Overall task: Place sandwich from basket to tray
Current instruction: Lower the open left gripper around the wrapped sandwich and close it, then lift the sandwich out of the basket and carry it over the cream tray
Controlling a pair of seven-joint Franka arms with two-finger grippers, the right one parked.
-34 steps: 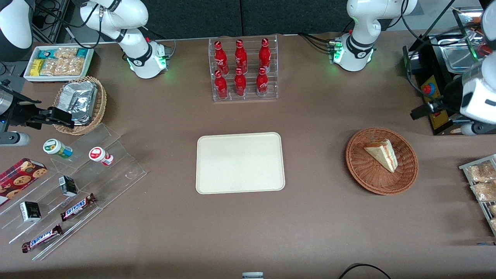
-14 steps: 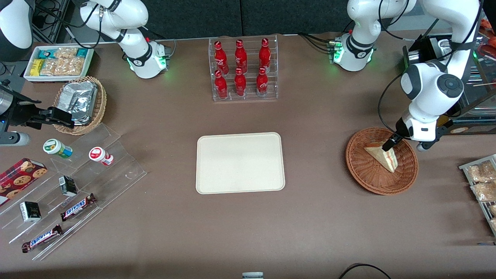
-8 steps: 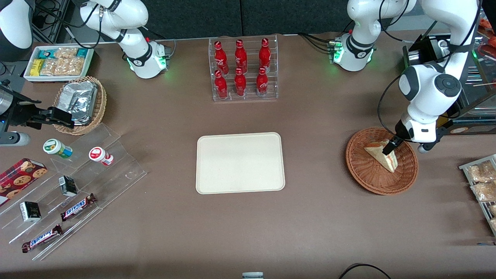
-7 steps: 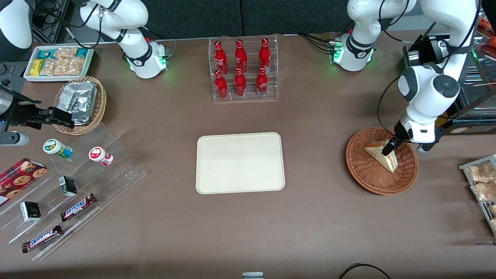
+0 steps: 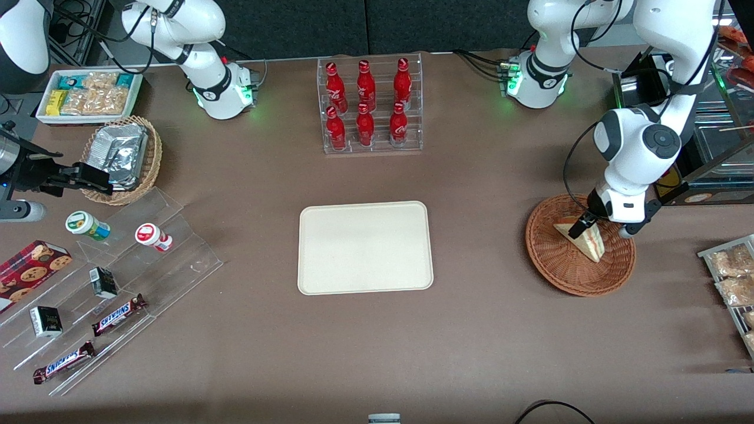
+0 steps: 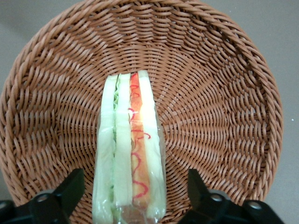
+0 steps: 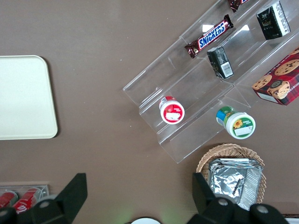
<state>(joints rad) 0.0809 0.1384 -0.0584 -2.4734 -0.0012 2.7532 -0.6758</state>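
Wrist view shows the gripper [image 6: 131,193] spread wide, one finger [image 6: 70,189] on each side of the sandwich [image 6: 130,149] lying in the basket [image 6: 224,93]; its long axis runs between them, tray [image 5: 365,247] toward the parked arm

Six red bottles [image 5: 366,106] in clear rack; Snickers bars [image 5: 118,313], cookie box [image 5: 30,272]
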